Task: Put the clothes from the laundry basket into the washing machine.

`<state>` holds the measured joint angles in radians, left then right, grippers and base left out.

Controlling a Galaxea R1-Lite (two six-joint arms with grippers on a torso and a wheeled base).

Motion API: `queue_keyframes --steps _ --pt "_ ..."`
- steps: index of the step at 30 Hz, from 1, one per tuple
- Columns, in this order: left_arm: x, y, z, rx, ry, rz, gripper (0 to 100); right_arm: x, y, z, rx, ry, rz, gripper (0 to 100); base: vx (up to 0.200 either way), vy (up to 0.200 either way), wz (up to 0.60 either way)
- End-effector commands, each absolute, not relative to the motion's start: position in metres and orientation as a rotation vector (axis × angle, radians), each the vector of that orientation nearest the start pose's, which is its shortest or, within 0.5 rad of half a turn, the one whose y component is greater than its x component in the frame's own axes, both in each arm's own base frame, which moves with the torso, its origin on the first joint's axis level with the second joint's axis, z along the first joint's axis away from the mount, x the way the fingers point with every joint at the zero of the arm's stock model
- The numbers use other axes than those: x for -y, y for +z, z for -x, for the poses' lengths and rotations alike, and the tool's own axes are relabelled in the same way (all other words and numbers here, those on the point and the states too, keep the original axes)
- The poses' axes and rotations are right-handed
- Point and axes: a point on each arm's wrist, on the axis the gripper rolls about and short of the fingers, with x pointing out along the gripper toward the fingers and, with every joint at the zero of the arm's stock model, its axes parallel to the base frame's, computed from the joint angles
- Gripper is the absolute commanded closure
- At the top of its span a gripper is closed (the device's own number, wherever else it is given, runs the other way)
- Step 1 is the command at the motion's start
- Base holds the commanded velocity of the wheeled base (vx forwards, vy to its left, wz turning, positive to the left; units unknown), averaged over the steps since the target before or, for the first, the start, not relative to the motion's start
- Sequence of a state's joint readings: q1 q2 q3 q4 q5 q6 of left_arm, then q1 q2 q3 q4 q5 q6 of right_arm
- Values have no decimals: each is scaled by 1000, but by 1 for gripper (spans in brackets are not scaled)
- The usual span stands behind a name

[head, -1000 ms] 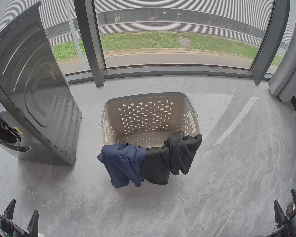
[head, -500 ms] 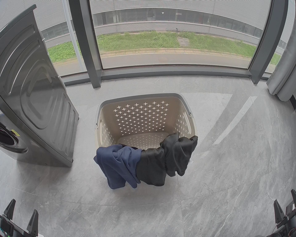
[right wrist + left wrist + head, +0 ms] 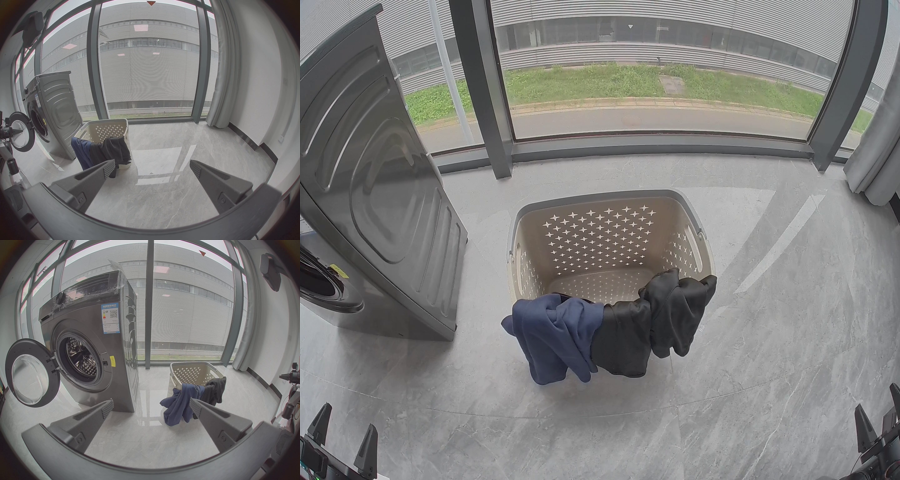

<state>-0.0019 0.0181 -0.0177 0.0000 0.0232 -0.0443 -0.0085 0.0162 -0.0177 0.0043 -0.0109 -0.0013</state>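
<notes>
Head view: left end effector, right end effector were spread; pulling blue garment risked dragging black garment onto floor.

Nothing is legible. The washing machine bears a label with a code square above its drum opening and a yellow sticker beside the opening.

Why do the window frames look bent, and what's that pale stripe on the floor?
Left wrist view: a wide lens bows the window frame, dark corners ringing it. Head view: daylight through the glass likely lays the stripe on the floor.
</notes>
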Motion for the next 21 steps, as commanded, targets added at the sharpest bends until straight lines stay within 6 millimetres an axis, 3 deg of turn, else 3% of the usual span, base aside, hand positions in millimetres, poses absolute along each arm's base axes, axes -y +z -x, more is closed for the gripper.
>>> queue_keyframes --steps 1,4,7,21 --pt "-1 76 22 -4 22 44 0 0 76 22 -12 -18 2 0 0 0 0" --pt "-1 76 22 -4 22 44 0 0 76 22 -12 -18 2 0 0 0 0" --pt "-1 76 22 -4 22 44 0 0 76 22 -12 -18 2 0 200 0 0" --pt "-1 76 22 -4 22 43 0 0 76 22 -11 -25 -3 0 0 0 0"
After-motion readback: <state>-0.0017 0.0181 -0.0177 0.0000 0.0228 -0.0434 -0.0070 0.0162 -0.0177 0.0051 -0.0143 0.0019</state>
